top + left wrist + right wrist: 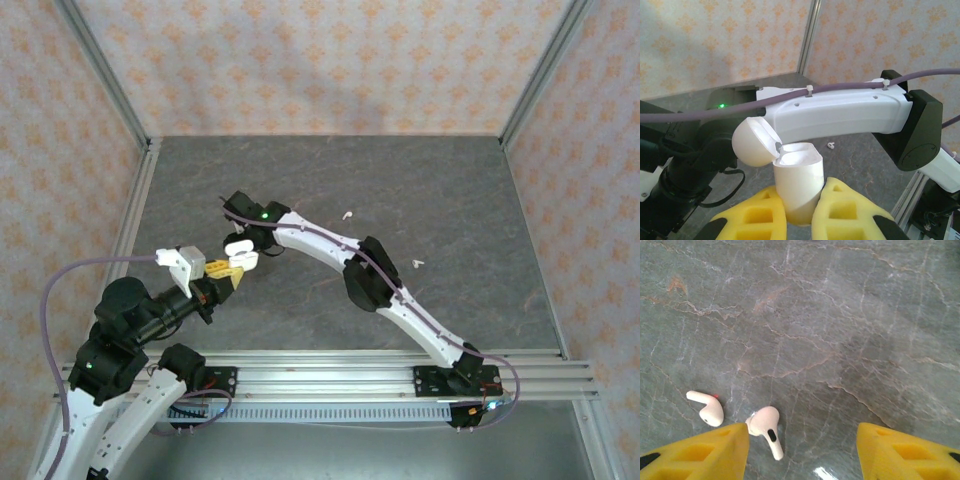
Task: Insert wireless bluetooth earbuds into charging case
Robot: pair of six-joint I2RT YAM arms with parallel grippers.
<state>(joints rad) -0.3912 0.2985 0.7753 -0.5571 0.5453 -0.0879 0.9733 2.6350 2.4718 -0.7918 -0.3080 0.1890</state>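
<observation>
Grey marbled bench (840, 315) under the right gripper (801, 430) — fingers spread wide, empty — carries two white earbuds (765, 424) at lower left of the wrist view. Left gripper (802, 195) is clamped on the open-lidded charging case (797, 172), lower centre.

Left arm (130, 330): folded at lower left of the top view, wrist aimed toward frame centre. Left gripper (800, 197): yellow fingers (757, 215) clamped on the lower half of the charging case (799, 175). Right arm (390, 290): stretched diagonally from lower right to centre-left. Right gripper (802, 440): jaws wide apart, pointing downward, holding nothing.
</observation>
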